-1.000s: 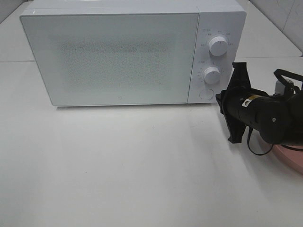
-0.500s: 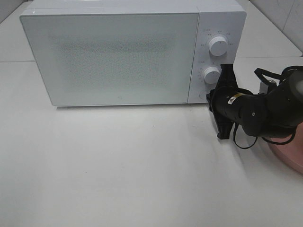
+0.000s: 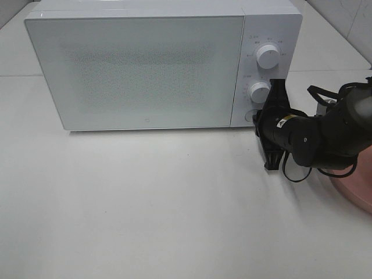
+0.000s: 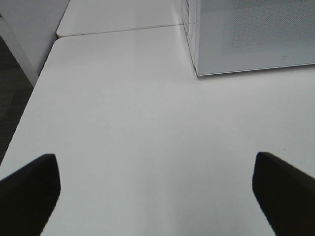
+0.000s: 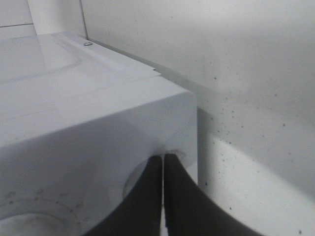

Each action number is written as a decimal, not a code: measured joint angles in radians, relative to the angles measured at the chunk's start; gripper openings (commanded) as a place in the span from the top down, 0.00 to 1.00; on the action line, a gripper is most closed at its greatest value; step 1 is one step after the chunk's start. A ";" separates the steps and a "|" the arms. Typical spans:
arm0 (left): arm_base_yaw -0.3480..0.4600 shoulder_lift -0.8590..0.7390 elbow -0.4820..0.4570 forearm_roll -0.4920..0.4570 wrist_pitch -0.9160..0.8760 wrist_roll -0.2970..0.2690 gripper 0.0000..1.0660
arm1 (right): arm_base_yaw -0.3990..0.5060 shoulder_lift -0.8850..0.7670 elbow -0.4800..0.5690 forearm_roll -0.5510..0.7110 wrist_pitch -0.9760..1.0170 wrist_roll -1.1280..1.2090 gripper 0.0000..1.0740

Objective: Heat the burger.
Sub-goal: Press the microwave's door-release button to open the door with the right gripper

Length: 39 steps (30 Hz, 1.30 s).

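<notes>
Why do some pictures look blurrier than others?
Exterior high view: sharp, evenly lit, soft shadow under the microwave. Left wrist view: bright table, the open left end effector dark, blurred. Right wrist view: the shut right end effector close up, out of focus.

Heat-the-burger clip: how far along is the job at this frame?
Done: nothing visible; the microwave door is closed and no burger is in view. In hand: the right gripper, shut, has its tips at the round button below the dials, likely to open the door. The left gripper hangs open over the table. Left: opening, loading the burger, closing, setting the dials.
</notes>
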 measured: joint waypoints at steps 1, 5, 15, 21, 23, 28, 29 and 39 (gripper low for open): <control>0.000 0.000 0.000 0.000 0.000 0.000 0.06 | 0.000 0.000 0.000 -0.001 -0.008 -0.003 1.00; 0.000 0.000 0.000 0.000 0.000 0.000 0.06 | 0.001 0.005 -0.004 -0.001 -0.017 -0.020 1.00; 0.000 0.000 0.000 0.000 0.000 0.000 0.06 | 0.009 0.009 -0.006 0.016 -0.040 -0.018 1.00; 0.000 0.000 0.000 0.000 0.000 0.000 0.06 | 0.011 0.011 -0.012 0.030 -0.043 -0.010 1.00; 0.000 0.000 0.000 0.000 0.000 0.000 0.06 | 0.011 0.011 -0.024 0.038 -0.028 -0.010 1.00; 0.000 0.000 0.000 0.000 0.000 0.000 0.06 | 0.014 0.015 -0.055 0.068 0.004 -0.010 1.00; 0.000 0.000 0.000 0.000 0.000 0.000 0.06 | 0.019 0.019 -0.065 0.081 0.010 -0.011 1.00; 0.000 0.000 0.000 0.000 0.000 0.000 0.06 | 0.023 0.023 -0.077 0.106 0.014 -0.038 1.00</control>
